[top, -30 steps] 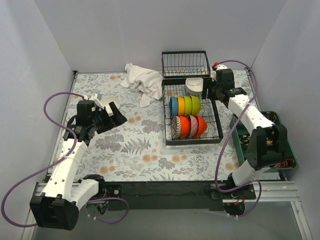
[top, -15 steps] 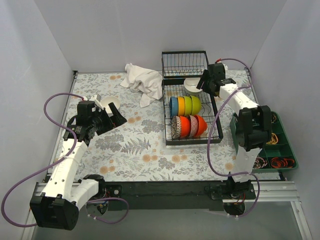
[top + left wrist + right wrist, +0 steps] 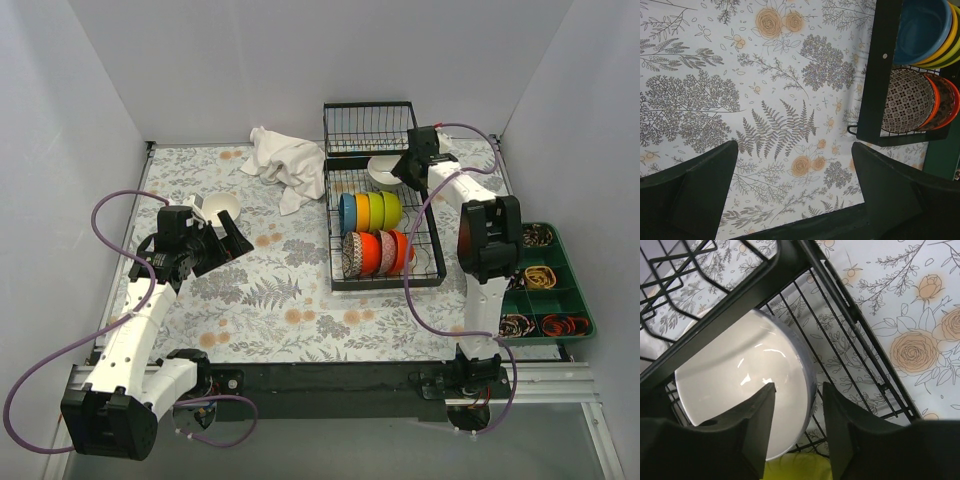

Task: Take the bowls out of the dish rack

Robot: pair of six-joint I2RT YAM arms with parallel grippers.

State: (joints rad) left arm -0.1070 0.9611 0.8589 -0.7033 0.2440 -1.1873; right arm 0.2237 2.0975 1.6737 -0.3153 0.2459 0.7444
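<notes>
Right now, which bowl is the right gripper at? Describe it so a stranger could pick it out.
Find the black dish rack right of centre. At its far end, beyond the two rows of coloured bowls, sits the white bowl, its rim straddled by the right gripper. It is the rack's only plain white one.
</notes>
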